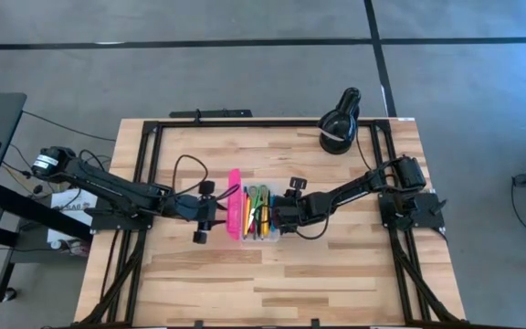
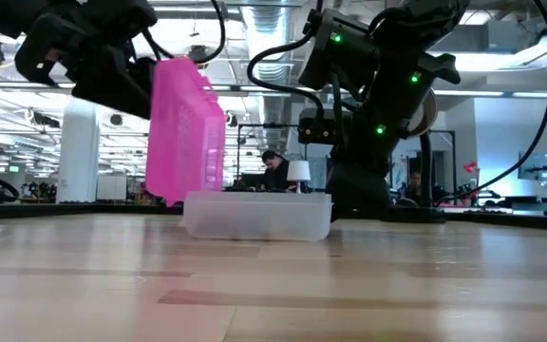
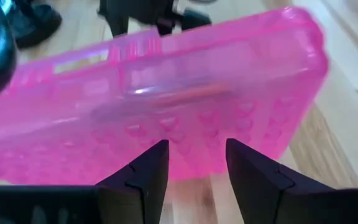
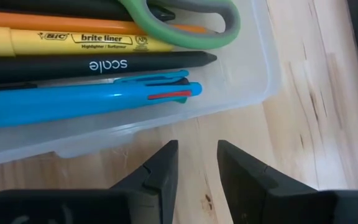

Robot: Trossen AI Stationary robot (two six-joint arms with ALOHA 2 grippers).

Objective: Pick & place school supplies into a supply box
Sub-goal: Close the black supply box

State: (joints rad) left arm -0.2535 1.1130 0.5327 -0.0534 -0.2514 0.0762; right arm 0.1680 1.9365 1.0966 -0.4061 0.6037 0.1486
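Table (image 1: 336, 274): wooden, box (image 1: 261, 236) in middle, lid (image 1: 235, 215) upright.
Box: pens (image 4: 92, 99), scissors (image 4: 185, 22) inside.
Left gripper (image 3: 194, 163): jaws spread beside lid.
Right gripper (image 4: 194, 163): jaws spread beside box.

Black lamp (image 1: 340, 121) (table's (image 1: 336, 274) far edge)

The supply box (image 2: 257, 217) has a clear base and a bright pink lid (image 3: 166, 106). Inside lie a blue pen (image 4: 86, 101), black pencil (image 4: 92, 65), yellow highlighter (image 4: 86, 42) and green-handled scissors (image 4: 185, 25).
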